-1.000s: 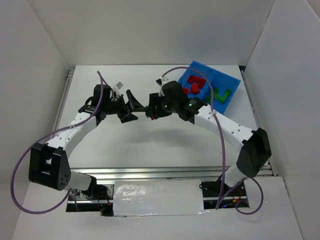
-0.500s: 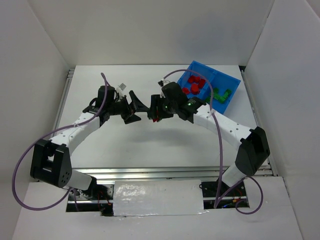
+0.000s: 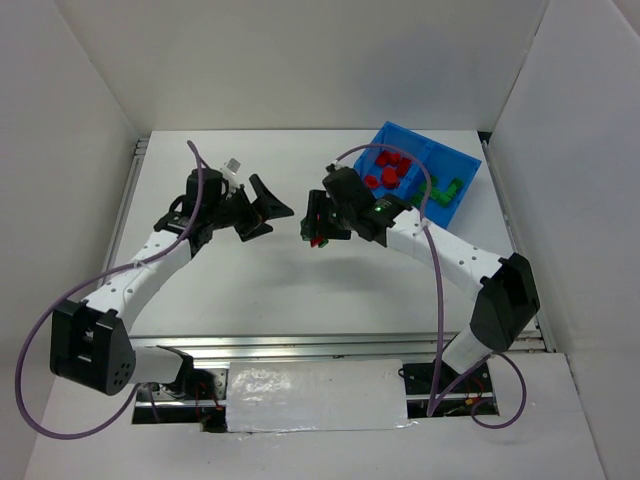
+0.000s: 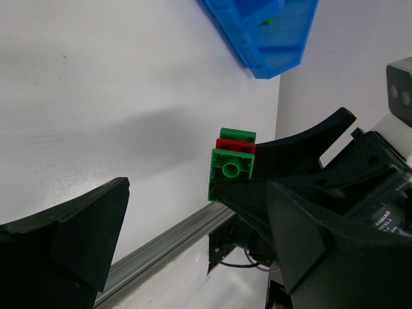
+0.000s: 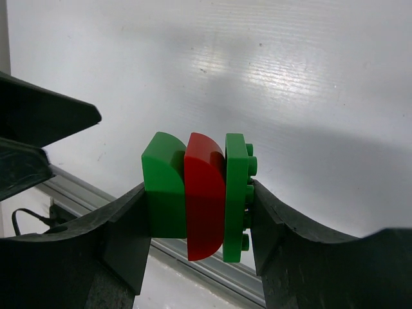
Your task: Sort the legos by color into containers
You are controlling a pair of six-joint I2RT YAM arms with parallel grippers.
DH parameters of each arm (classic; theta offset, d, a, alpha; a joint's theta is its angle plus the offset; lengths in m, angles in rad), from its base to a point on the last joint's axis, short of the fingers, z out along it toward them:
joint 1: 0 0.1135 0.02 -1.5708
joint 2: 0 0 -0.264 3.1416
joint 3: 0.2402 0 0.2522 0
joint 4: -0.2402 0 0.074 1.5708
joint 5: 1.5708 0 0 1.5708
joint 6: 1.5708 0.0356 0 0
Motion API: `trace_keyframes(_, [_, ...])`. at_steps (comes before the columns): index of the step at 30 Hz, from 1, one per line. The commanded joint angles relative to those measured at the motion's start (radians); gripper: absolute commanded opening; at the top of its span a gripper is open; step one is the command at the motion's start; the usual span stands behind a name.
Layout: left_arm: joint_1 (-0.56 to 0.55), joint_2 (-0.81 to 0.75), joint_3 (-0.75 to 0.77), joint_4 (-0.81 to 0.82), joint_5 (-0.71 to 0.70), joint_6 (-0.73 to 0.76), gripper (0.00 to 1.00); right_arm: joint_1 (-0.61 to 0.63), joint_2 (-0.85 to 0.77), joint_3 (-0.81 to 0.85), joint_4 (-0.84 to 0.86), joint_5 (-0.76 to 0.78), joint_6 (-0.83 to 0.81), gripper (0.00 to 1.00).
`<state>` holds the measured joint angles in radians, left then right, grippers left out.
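My right gripper (image 3: pixel 315 226) is clamped on a stack of three bricks (image 5: pixel 196 196), green, red, green, with its jaws pressing on the two green outer faces. It hangs near the middle of the top view, above the table (image 3: pixel 230 290) and well short of the blue bin (image 3: pixel 432 141) in the upper right. In that bin I see red bricks (image 3: pixel 388 172) in the half toward the frame's centre and green bricks (image 3: pixel 446 190) in the half toward the right edge. My left gripper (image 3: pixel 268 214) is spread wide and empty, just left of the stack, its fingers pointing at it without touching.

The main risk, as I judge it, is the stack itself. If I carry it to the bin as it is, one colour lands in the wrong half. To split it I have to bring the left fingers in, and little of each brick shows beyond the right fingers, so I could easily pinch two bricks instead of one.

My clamp also runs along the stack, so any pull works against my own squeeze. If I loosen it to help, the whole stack may slip out.

A brick that pops free suddenly could fly onto the table or off its edge.

The two sets of fingers are close enough that a sloppy approach could knock them together.
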<state>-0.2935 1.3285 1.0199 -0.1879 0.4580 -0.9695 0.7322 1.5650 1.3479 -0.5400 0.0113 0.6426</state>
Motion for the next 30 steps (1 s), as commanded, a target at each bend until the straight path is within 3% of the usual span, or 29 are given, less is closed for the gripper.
trace_keyframes(1, [-0.004,-0.057,0.023,0.028,-0.03,0.02,1.0,-0.005,-0.025,-0.001,0.006,-0.007,-0.009,0.3])
trace_keyframes(12, [-0.004,-0.184,-0.104,0.252,-0.068,-0.077,0.99,-0.013,-0.085,-0.061,0.046,-0.063,0.028,0.29])
trace_keyframes(15, [-0.006,-0.163,-0.107,0.283,-0.018,-0.087,1.0,-0.011,-0.106,-0.072,0.09,-0.103,0.002,0.29])
trace_keyframes(21, [-0.061,-0.129,-0.096,0.311,-0.005,-0.098,0.99,-0.008,-0.105,-0.064,0.109,-0.169,-0.029,0.29])
trace_keyframes(30, [-0.116,-0.065,-0.073,0.229,-0.035,-0.081,0.95,-0.002,-0.146,-0.061,0.141,-0.174,-0.054,0.29])
